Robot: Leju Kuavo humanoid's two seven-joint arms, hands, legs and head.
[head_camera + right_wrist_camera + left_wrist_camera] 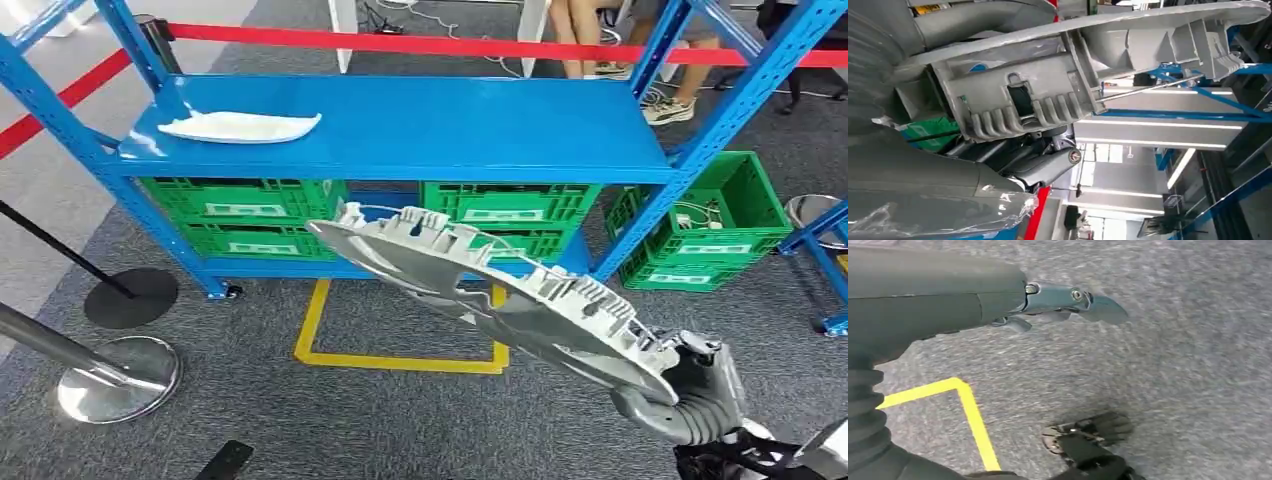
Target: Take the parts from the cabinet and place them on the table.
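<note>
A long grey moulded part with ribs and clips juts up and to the left from my right hand, which grips it at its lower end, in front of the blue cabinet shelf. The right wrist view has the same part close up, lying across the fingers under it. A white curved part lies on the shelf's left side. My left hand hangs over the grey carpet, fingers stretched out and holding nothing.
Green crates stand under the shelf, another green crate to its right. Two stanchion bases sit on the left, and red barrier tape runs behind. A yellow floor marking lies before the cabinet. People's legs stand at the back.
</note>
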